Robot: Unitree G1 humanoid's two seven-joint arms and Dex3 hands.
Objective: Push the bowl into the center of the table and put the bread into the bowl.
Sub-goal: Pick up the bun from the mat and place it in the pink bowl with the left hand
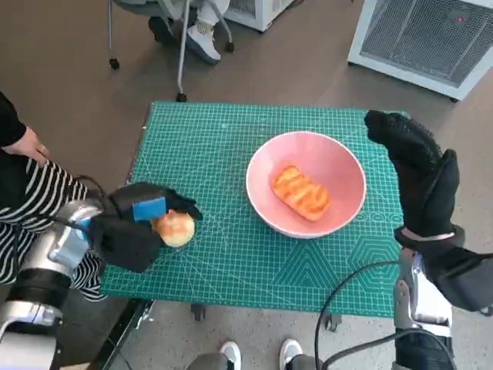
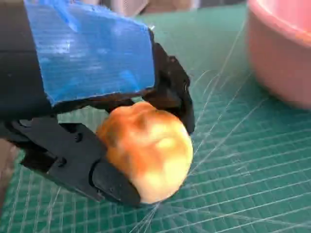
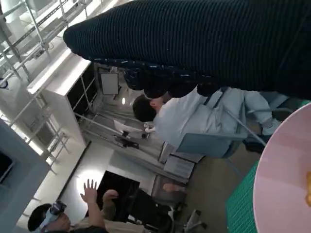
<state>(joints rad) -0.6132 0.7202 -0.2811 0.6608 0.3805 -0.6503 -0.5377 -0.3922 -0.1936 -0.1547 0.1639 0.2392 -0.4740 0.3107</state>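
Blue tape on the left hand [image 2: 92,102] covers the upper left of the left wrist view; its black fingers [image 2: 109,182] pinch a round bun [image 2: 148,155] from above and below, just over the green mat [image 2: 243,170]. That grip looks firm enough to carry it. The pink bowl [image 2: 282,53] stands a little way beyond.

Seen from the head, the left hand [image 1: 139,223] holds the bun [image 1: 176,228] near the mat's left edge, apart from the bowl [image 1: 339,166], which sits roughly mid-table, slightly right. A grilled bread slice [image 1: 301,193] already lies inside, so the pushing seems done. The right hand [image 1: 420,166] is raised to the right of the bowl, clear of it; it holds nothing, fingers extended together.

From the right wrist, the glove [image 3: 204,43] spans the top, the bowl [image 3: 282,184] shows below it, and people [image 3: 194,119] sit behind.
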